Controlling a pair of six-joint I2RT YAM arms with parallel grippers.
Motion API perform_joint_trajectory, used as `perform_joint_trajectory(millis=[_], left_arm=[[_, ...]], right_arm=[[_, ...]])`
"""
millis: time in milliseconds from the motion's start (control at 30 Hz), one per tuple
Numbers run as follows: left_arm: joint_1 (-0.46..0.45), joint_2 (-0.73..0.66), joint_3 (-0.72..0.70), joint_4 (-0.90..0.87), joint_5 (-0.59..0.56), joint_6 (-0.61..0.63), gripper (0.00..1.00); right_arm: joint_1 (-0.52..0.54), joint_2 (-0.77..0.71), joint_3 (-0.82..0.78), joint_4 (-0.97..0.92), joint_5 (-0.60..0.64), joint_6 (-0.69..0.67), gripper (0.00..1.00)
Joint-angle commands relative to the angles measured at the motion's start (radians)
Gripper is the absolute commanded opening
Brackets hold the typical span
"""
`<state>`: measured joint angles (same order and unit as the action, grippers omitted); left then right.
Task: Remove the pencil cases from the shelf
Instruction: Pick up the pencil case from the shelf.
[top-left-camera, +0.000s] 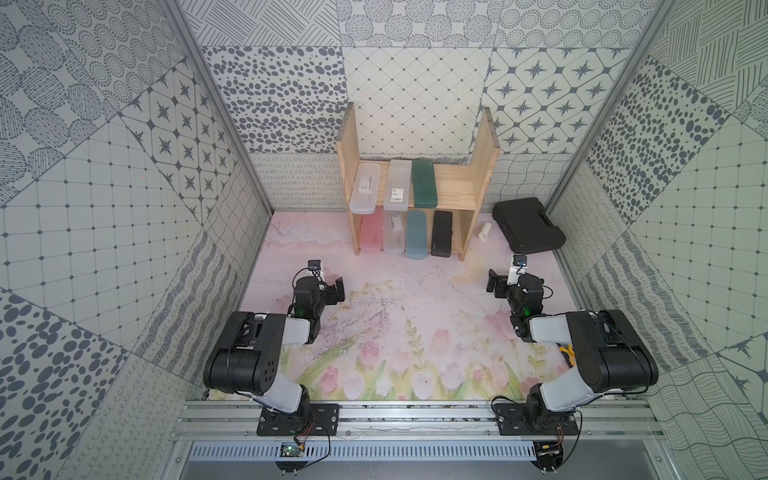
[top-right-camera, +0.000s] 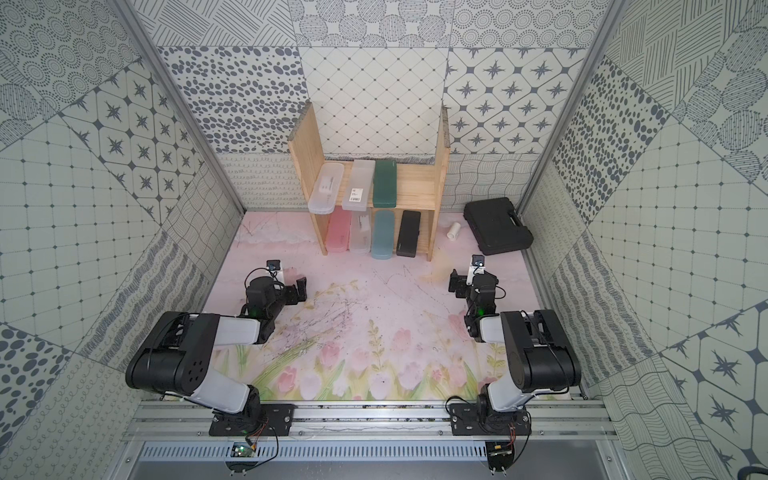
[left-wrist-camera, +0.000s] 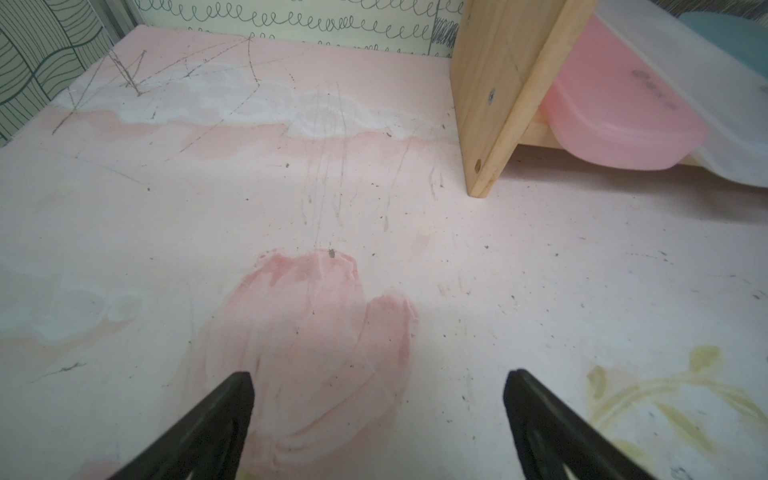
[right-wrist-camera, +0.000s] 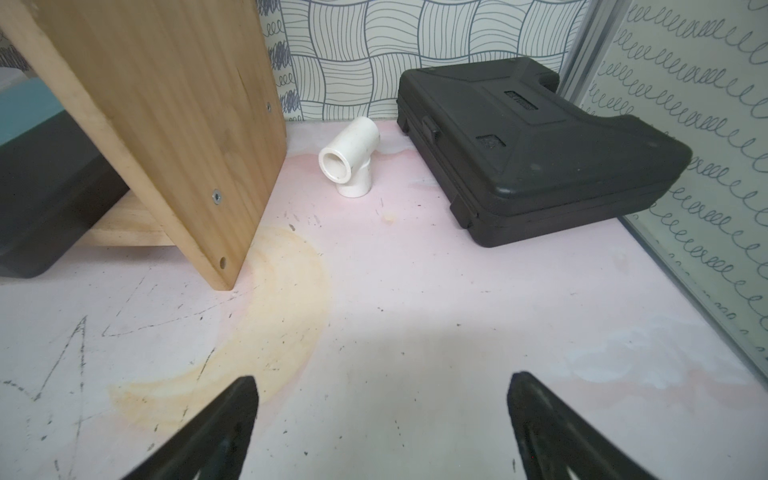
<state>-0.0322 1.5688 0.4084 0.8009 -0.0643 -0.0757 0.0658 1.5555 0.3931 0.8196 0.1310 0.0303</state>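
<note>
Four pencil cases overhang shelf lower front edge; mat in front.

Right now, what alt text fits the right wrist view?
The right claw hangs open above the pink table, empty. Ahead stand one side of the wooden shelf, a white pipe fitting and a large black case.
</note>
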Motion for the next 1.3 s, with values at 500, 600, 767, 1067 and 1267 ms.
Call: perform_joint_trajectory(millis=[500, 600, 767, 1067, 1267], left_arm=[[-0.012, -0.067, 0.044, -0.09, -0.085, -0.008, 0.99], [-0.018, -0.202, 0.125, -0.327, -0.104, -0.036, 0.99], [-0.017, -0.429, 0.13, -0.454, -0.116, -0.261, 0.99], [-0.005, -0.615, 0.177, -0.768, 0.078, -0.487, 0.99], [-0.009, -0.634, 0.143, -0.785, 0.216, -0.57, 0.99]], right_arm=[[-0.001, -0.122, 0.062, -0.145, 0.061, 0.025, 0.98], [0.001, -0.252, 0.111, -0.339, 0.079, 0.064, 0.98], [0.001, -0.484, 0.139, -0.552, 0.055, 0.206, 0.98], [0.03, -0.623, 0.381, -0.978, -0.16, 0.296, 0.98], [0.252, -0.525, 0.607, -1.197, -0.093, 0.264, 0.98]])
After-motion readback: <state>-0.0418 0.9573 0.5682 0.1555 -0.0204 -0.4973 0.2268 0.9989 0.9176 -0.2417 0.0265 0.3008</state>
